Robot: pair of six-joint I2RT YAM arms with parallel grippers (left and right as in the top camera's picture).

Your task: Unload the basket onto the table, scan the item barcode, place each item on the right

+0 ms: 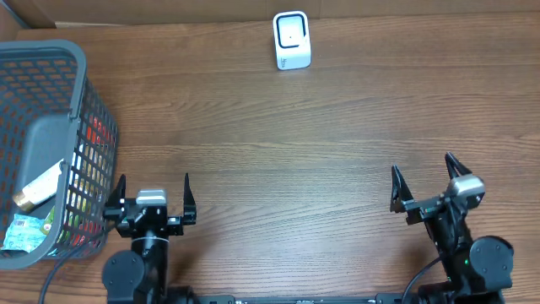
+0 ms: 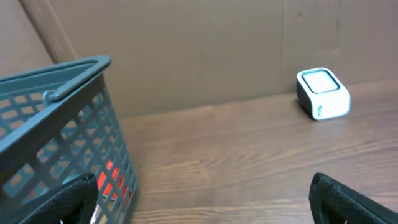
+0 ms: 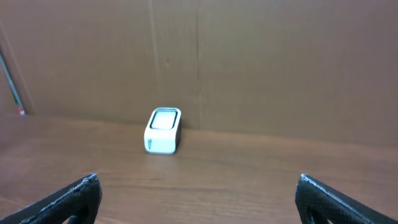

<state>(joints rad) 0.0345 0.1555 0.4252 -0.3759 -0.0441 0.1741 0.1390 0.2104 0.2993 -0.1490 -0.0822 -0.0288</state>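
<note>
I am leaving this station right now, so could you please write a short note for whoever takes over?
Left gripper: open, empty, beside the basket.
Right gripper: open, empty, above the table, near right.
The items lie in the basket at the table's left edge; the scanner stands at the far edge.
Done: nothing held or scanned yet.
Left: lift an item out, show its barcode to the scanner.

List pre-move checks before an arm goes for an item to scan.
1. Left gripper open, holding nothing: ok.
2. Right gripper open, holding nothing: ok.
3. Scanner at the far side of the table, seen in both wrist views: ok.
4. Basket beside the left gripper holds items: ok.
5. Items turned code-side up: cannot tell.
</note>
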